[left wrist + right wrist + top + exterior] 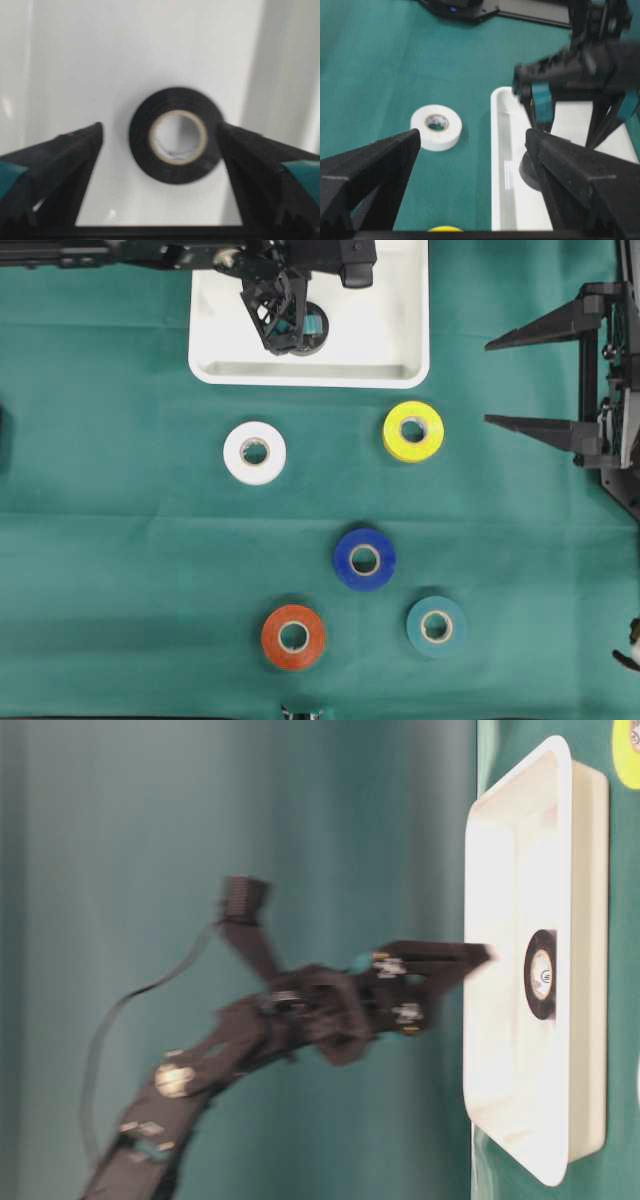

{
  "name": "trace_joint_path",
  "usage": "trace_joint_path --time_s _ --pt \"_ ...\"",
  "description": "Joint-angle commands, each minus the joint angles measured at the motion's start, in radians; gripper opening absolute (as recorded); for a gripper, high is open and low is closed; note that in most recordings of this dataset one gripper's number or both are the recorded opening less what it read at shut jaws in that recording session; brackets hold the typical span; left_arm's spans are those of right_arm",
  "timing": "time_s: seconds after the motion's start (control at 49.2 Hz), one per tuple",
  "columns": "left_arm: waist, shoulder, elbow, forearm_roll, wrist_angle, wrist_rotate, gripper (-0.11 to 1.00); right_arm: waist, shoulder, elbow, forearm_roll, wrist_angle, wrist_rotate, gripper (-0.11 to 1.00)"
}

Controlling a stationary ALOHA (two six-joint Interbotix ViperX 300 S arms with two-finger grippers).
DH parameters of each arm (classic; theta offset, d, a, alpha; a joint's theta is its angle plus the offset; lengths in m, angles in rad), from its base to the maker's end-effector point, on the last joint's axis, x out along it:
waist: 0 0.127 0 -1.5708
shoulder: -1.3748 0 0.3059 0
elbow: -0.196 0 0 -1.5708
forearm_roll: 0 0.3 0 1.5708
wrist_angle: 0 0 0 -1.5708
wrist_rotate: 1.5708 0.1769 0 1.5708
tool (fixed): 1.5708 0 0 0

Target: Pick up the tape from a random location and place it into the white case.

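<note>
A black tape roll (175,135) lies flat on the floor of the white case (310,370). My left gripper (160,127) is open and hangs just above the roll, one finger on each side; the right finger is close to its edge, the left one apart. The roll is released. In the overhead view the left gripper (290,330) covers most of the roll (308,338). The table-level view shows the roll (541,974) in the case (540,1120) with the gripper (480,955) beside it. My right gripper (490,382) is open and empty at the right.
On the green cloth lie a white roll (254,452), a yellow roll (413,430), a blue roll (364,558), an orange roll (293,637) and a teal roll (436,626). The right wrist view shows the white roll (436,126) beside the case rim (500,165).
</note>
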State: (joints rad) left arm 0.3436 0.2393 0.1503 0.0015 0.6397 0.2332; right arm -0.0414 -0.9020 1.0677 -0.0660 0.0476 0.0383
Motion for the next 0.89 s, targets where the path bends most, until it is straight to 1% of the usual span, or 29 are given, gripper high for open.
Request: trace_joint_path --time_s 0.0,0.183,0.468,0.569,0.874 --pt "0.003 -0.081 -0.04 -0.002 0.041 -0.003 0.99 -0.002 0.006 -0.031 -0.002 -0.003 0.002 0.92" --pt "-0.012 -0.138 -0.094 0.0 0.133 -0.003 0.98 -0.002 0.005 -0.032 -0.002 -0.006 0.002 0.92" --pt "-0.032 -0.206 -0.204 0.002 0.227 -0.002 0.98 -0.002 0.005 -0.043 -0.003 -0.002 0.002 0.92" --pt "-0.032 -0.218 -0.212 0.003 0.247 -0.002 0.98 -0.002 0.005 -0.043 -0.002 -0.002 0.002 0.92" --pt "-0.041 -0.23 -0.189 0.002 0.261 -0.005 0.98 -0.002 0.005 -0.046 -0.002 -0.002 0.002 0.92"
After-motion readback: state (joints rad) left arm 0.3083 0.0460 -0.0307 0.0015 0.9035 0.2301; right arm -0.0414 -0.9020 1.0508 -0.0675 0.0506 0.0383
